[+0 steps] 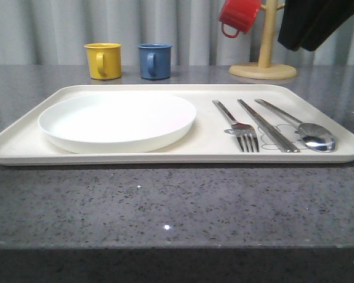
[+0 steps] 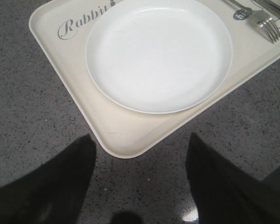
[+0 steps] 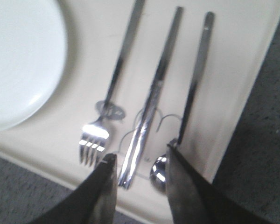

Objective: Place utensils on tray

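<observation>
On the right half of the cream tray point(image 1: 135, 158), a silver fork point(image 1: 242, 131), a pair of chopsticks point(image 1: 266, 125) and a spoon point(image 1: 315, 137) lie side by side. My right gripper point(image 3: 141, 155) hangs open above the near ends of the chopsticks point(image 3: 151, 98). The fork point(image 3: 95, 140) is to one side of it and the spoon point(image 3: 193, 93) to the other, and nothing is between its fingers. My left gripper point(image 2: 140, 144) stands open over the countertop just off a rounded corner of the tray point(image 2: 126, 135), holding nothing.
A round white plate point(image 1: 118, 121) covers the tray's left half. Behind the tray stand a yellow mug point(image 1: 103, 60) and a blue mug point(image 1: 154, 60). A wooden mug stand point(image 1: 264, 59) carries a red mug point(image 1: 239, 16). A black part of the right arm point(image 1: 318, 23) hangs at the upper right.
</observation>
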